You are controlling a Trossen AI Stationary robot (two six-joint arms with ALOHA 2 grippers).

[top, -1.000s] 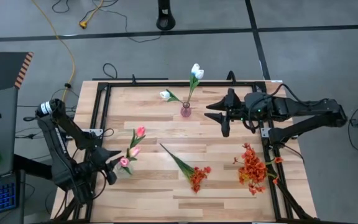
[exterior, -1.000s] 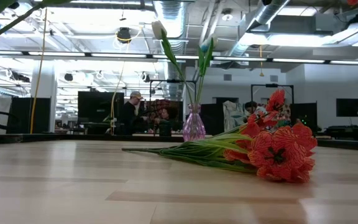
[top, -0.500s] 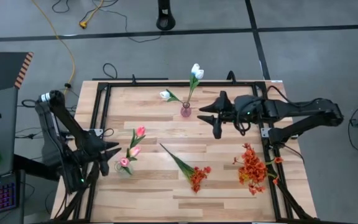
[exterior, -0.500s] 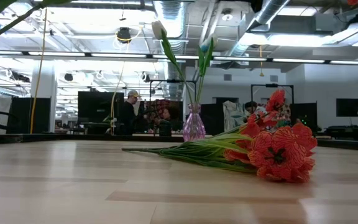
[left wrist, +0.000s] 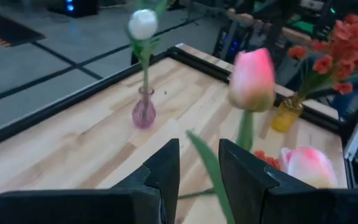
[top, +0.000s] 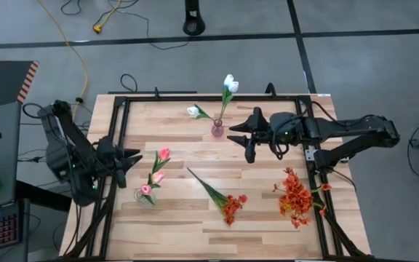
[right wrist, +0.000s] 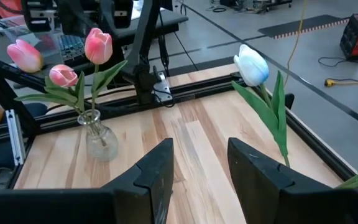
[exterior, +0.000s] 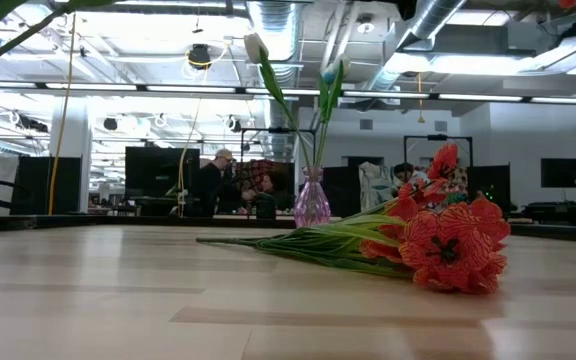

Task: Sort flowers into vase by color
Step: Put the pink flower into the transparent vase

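Observation:
My left gripper (top: 131, 159) (left wrist: 199, 171) is open and hovers near the table's left edge, just left of the pink tulips (top: 157, 175) (left wrist: 252, 79) standing in a clear vase (top: 145, 196). A green tulip leaf (left wrist: 209, 168) shows between its fingers; I cannot tell whether it touches. My right gripper (top: 240, 140) (right wrist: 199, 180) is open, right of the pink vase (top: 217, 130) (exterior: 311, 200) holding white tulips (top: 229, 83) (right wrist: 252, 64). One red-orange bunch (top: 225, 201) (exterior: 438, 240) lies flat on the table. Another bunch (top: 294, 196) stands in a yellow vase (left wrist: 286, 115) at the right.
A black frame (top: 118, 138) runs along the table's edges. Bare wood lies at the middle and along the near edge (top: 195, 236). People sit in the room beyond the far edge (exterior: 213, 180). Cables lie on the floor.
My left arm has risen and swung away from the clear vase toward the far edge, staying open; the pink tulips stay in the vase. My right gripper has slid a little toward the table's left, closer to the pink vase, still open.

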